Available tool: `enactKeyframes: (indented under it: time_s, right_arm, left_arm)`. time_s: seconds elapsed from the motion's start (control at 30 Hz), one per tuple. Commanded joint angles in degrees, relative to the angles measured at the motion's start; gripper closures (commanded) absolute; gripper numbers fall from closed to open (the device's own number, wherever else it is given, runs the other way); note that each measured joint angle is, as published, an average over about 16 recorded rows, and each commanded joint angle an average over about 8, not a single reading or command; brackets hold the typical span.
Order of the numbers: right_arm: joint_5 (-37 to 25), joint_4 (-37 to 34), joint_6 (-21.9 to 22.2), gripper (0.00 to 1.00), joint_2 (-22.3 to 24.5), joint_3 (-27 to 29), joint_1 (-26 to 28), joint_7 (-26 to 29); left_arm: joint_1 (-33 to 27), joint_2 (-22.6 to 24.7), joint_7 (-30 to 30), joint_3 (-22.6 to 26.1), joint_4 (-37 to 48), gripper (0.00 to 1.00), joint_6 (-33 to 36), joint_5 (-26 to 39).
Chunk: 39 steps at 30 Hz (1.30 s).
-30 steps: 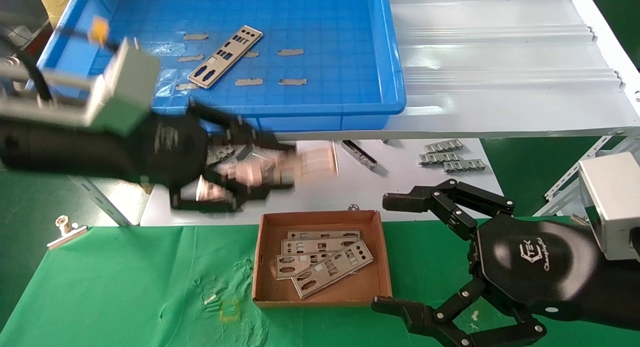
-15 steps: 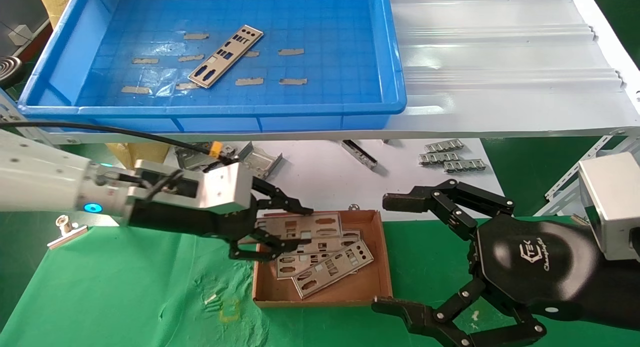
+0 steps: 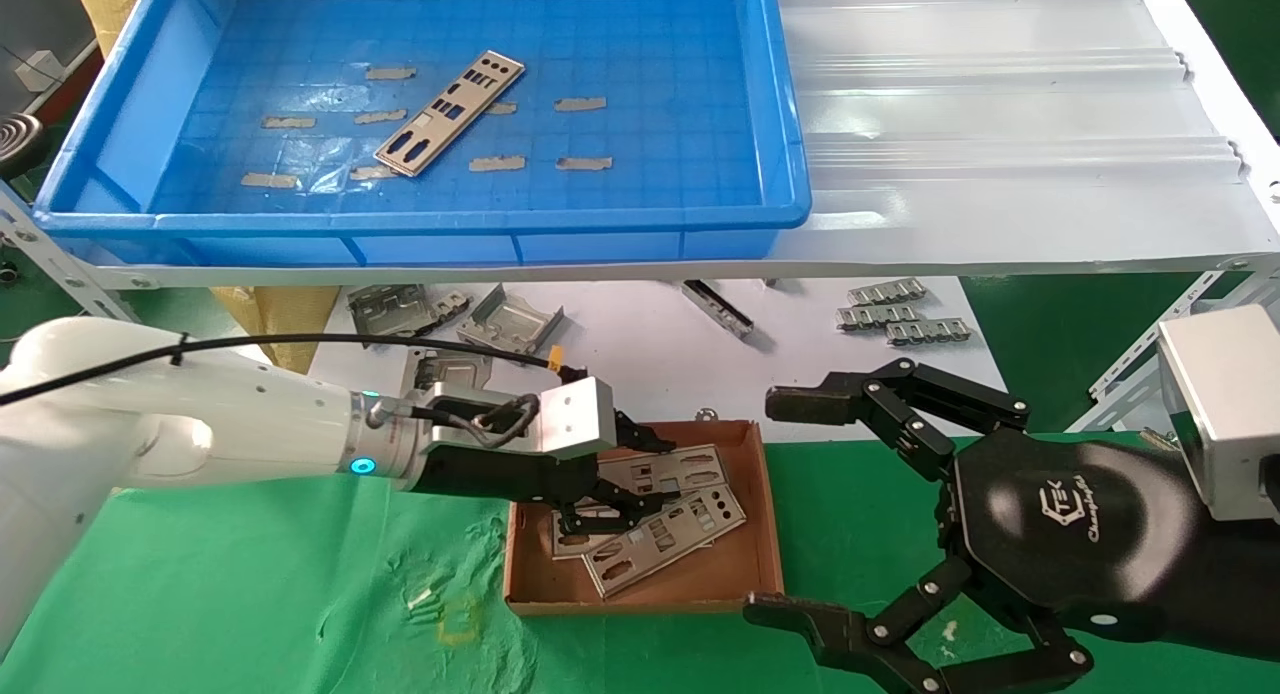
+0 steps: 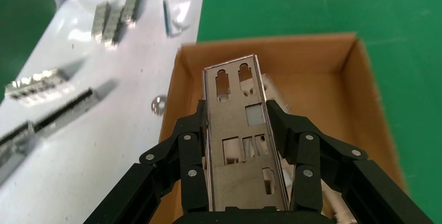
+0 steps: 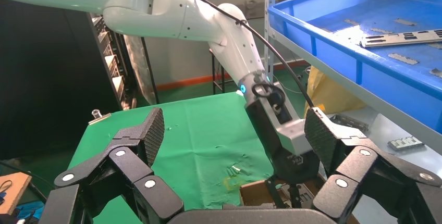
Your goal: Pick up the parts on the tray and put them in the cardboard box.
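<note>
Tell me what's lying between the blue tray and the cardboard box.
In the head view, between the tray and the cardboard box lie the white sheet's front edge, then a lower white surface holding bent grey brackets and ribbed clips.

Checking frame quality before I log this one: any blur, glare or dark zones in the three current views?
Head view: sharp, with no motion blur on the left gripper; soft glare on the white corrugated sheet. Left wrist view: the held part is crisp, and the white surface behind it is washed out and soft. Right wrist view: the right gripper is in focus, and the background to its side is very dark.
</note>
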Motion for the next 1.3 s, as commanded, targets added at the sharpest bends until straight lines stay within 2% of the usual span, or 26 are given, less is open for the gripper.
enactKeyframes:
  time_s: [0.03, 0.23, 0.6, 1.03, 1.3]
  right_arm:
    - [0.0, 0.0, 0.0, 0.0, 0.0, 0.0, 0.0, 0.0]
    - [0.0, 0.0, 0.0, 0.0, 0.0, 0.0, 0.0, 0.0]
    - [0.0, 0.0, 0.0, 0.0, 0.0, 0.0, 0.0, 0.0]
    - [0.0, 0.0, 0.0, 0.0, 0.0, 0.0, 0.0, 0.0]
    - [0.0, 0.0, 0.0, 0.0, 0.0, 0.0, 0.0, 0.0]
  left_arm:
    - [0.2, 1.5, 1.1, 0.3, 2.0, 0.0, -0.9, 0.5]
    - [0.3, 2.8, 2.8, 0.3, 4.9, 0.0, -1.0, 0.3]
    - [-0.3, 3.0, 0.8, 0.1, 7.2, 0.0, 1.8, -0.8]
    - [-0.6, -0.2, -4.6, -4.9, 10.8, 0.0, 14.5, -8.8]
    - [-0.2, -0.8, -5.1, -5.7, 11.5, 0.0, 16.1, -10.1]
